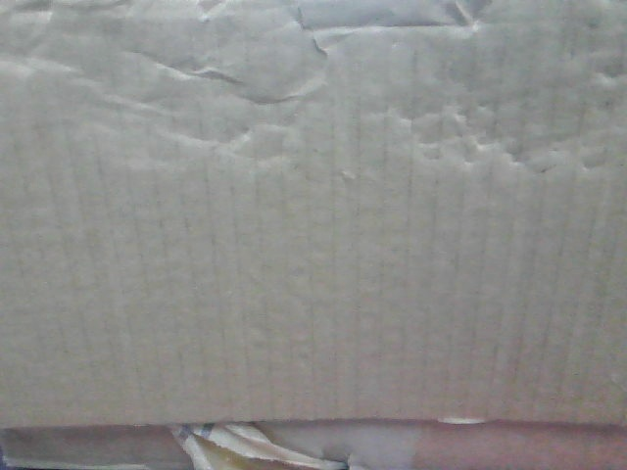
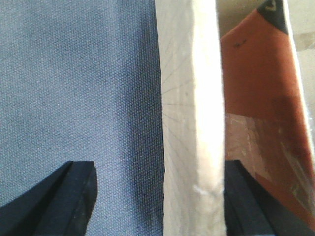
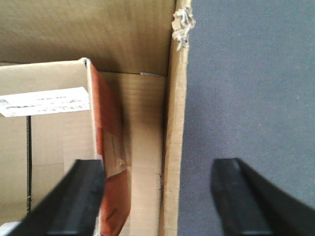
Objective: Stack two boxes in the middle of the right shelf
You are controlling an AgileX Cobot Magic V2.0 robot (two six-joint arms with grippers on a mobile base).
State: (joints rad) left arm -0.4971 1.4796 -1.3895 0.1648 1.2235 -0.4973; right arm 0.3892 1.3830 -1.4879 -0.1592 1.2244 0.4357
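Note:
A creased brown box (image 1: 313, 245) fills the front view at very close range. In the left wrist view my left gripper (image 2: 157, 194) is open and straddles this box's pale side wall (image 2: 189, 98). The wall lies against the right finger (image 2: 243, 201), and the left finger (image 2: 74, 201) stands well off it. My right gripper (image 3: 157, 191) is open too, with the opposite box wall (image 3: 173, 128) between its fingers, touching neither. The shelf is out of view.
Inside the open box sits a smaller carton (image 3: 44, 142) with a white label and an orange side (image 2: 261, 88). Blue-grey fabric (image 2: 74, 88) lies outside both walls. Crumpled pale material (image 1: 245, 446) shows under the box's bottom edge.

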